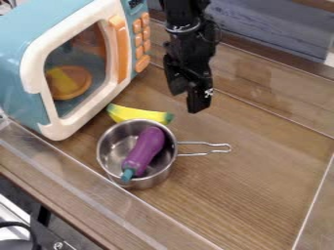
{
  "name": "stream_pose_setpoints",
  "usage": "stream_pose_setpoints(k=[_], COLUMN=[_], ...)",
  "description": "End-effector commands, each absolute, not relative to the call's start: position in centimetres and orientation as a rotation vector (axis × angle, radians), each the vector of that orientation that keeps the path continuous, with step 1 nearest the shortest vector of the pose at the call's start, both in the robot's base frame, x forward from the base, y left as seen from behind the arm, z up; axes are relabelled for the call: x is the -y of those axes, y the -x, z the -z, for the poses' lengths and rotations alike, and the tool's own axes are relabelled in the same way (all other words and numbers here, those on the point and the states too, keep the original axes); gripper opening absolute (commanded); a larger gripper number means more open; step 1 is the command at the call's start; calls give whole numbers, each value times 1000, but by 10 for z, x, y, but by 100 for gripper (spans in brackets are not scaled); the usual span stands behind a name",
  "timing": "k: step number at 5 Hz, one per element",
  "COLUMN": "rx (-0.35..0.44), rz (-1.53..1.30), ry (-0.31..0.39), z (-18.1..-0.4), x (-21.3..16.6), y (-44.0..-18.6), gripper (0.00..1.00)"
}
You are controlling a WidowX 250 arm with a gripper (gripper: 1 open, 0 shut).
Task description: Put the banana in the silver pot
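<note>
The yellow banana (141, 114) lies flat on the wooden table, touching the far rim of the silver pot (115, 168) and just in front of the toy microwave. A purple eggplant toy (146, 148) lies inside the pot, and the pot's wire handle (209, 149) points right. My gripper (187, 93) hangs above the table, up and to the right of the banana, pointing down. Its jaws are open and hold nothing.
A teal and white toy microwave (59, 59) stands at the left with yellow-orange food behind its window. A raised ledge (280, 61) runs along the table's back right. Bare wood lies right of the pot.
</note>
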State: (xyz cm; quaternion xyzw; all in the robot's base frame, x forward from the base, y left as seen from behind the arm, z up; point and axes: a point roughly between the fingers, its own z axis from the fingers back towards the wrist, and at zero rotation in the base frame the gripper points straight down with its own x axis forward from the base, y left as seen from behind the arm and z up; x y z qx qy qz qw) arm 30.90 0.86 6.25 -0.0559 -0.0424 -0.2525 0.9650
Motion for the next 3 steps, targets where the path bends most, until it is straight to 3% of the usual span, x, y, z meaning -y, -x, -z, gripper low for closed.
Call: stream_pose_setpoints(k=[1, 3], rx=[109, 87], rz=[558, 610], ry=[103, 103], z=[-68, -52], x=[-14, -6], y=[-306, -278], gripper=[100, 100])
